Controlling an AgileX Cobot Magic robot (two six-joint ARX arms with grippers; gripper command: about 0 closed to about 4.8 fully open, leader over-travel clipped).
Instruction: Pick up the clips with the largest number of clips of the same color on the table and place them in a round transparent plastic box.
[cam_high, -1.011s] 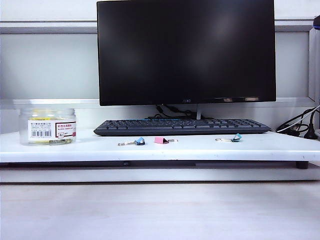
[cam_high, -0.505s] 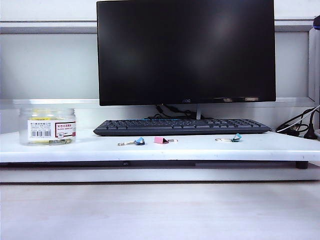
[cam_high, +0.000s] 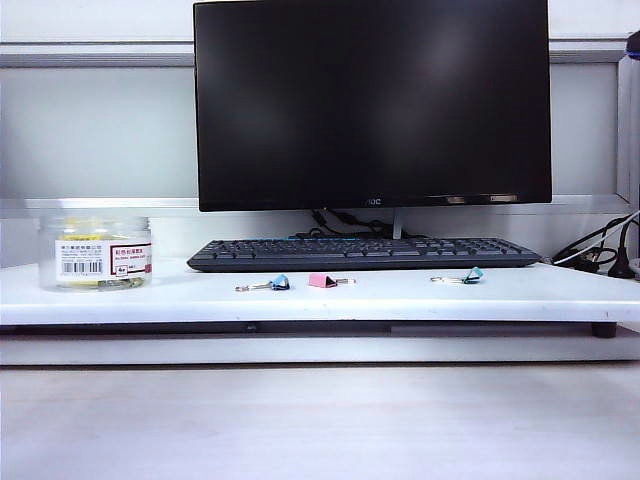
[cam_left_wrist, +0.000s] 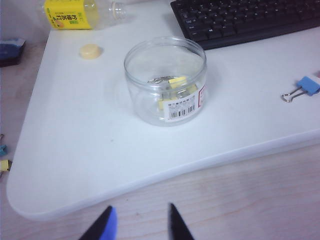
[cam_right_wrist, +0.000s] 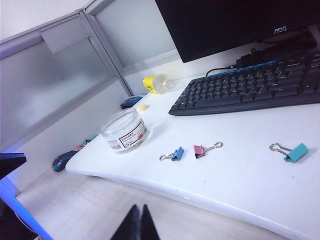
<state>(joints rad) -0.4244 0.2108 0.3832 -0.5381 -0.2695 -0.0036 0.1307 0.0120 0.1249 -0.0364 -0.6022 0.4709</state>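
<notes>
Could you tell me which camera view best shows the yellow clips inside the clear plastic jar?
The left wrist view: it looks down through the jar's open top at the yellow clips inside. The exterior view shows only a yellow tint behind the jar's labels, and in the right wrist view the jar is too small to show them.

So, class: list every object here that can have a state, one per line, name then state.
round transparent plastic box: upright, lid off, yellow clips inside.
Monitor: screen dark.
Bottle: lying on its side, uncapped.
Yellow cap: off, lying on the table.
Left gripper: open, empty.
Right gripper: shut, empty.
</notes>
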